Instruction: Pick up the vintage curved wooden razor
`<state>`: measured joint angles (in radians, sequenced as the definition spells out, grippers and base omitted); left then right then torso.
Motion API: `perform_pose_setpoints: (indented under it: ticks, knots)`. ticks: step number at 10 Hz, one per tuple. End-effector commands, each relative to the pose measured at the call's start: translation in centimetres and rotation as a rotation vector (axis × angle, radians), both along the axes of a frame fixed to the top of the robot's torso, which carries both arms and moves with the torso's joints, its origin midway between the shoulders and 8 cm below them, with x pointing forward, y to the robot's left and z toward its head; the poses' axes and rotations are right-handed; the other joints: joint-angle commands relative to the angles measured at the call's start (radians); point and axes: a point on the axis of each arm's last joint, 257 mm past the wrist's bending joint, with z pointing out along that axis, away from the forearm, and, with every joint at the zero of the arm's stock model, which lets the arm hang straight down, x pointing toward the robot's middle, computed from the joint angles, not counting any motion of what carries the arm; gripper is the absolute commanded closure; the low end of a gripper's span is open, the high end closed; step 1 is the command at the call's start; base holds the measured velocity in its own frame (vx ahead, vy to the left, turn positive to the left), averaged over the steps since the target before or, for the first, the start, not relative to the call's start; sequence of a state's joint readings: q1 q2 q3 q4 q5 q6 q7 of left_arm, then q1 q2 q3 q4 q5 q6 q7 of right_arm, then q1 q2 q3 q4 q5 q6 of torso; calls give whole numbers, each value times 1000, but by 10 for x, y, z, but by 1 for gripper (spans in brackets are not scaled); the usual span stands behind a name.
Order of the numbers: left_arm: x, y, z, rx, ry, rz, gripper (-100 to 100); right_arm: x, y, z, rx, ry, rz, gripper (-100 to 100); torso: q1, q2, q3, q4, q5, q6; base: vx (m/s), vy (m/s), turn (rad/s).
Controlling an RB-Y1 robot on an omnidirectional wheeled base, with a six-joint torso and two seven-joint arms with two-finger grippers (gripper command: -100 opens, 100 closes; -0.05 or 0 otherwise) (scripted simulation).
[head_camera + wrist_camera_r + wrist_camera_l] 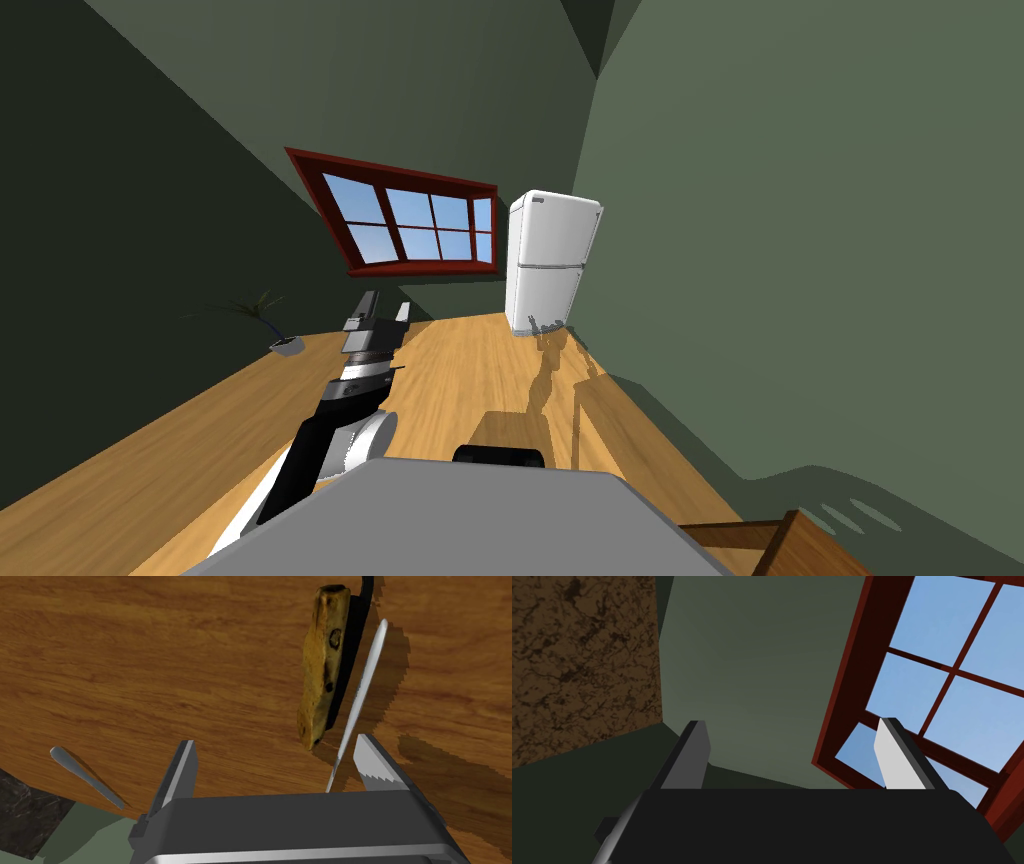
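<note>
The razor's curved, mottled brown wooden handle (pixel 322 666) lies on a wooden tabletop (pixel 125 666). A thin silver blade (pixel 362 691) lies alongside it. My right gripper (pixel 277 743) hovers open over the table. The razor is just ahead of its right finger (pixel 372 758), and the blade's near end reaches in beside that finger. Nothing is held between the fingers. My left gripper (pixel 384 306) is raised in front of my chest, open and empty (pixel 792 722).
A slim silver utensil (pixel 85 776) lies near the table's edge, beyond my right gripper's left finger. A wooden table corner (pixel 800 545) shows at my lower right. A white fridge (pixel 548 262) and a potted plant (pixel 270 325) stand across the wooden floor.
</note>
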<state>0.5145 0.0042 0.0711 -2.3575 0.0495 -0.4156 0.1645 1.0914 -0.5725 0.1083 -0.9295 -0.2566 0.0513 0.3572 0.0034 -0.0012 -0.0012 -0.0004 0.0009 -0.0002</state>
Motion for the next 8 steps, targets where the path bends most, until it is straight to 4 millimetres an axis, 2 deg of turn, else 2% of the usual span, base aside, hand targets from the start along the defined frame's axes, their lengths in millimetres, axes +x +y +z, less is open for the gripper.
perform_pose_setpoints:
  ticks: [1, 4, 5, 6, 8]
  knots:
    - [0, 0, 0, 0, 0, 0, 0, 23, 16, -23, 30, -34, 13, -100, 0, 0, 0, 0, 0, 0, 17, -3, 1]
    - [0, 0, 0, 0, 0, 0, 0, 22, 16, -21, 29, -32, 12, -100, 0, 3, 2, 1, 0, 0, 0, 0, 0]
    - [0, 0, 0, 0, 0, 0, 0, 23, 16, -21, 29, -33, 12, 0, 0, 3, 2, 1, 0, 0, 0, 0, 0]
    - [0, 0, 0, 0, 0, 0, 0, 26, 18, -28, 30, -32, 10, -100, 0, 3, 2, 1, 0, 0, -26, -16, 16]
    - [0, 0, 0, 0, 0, 0, 0, 32, 22, -41, 33, -31, 6, -100, -2, 6, 3, 1, 0, 0, -49, -39, 22]
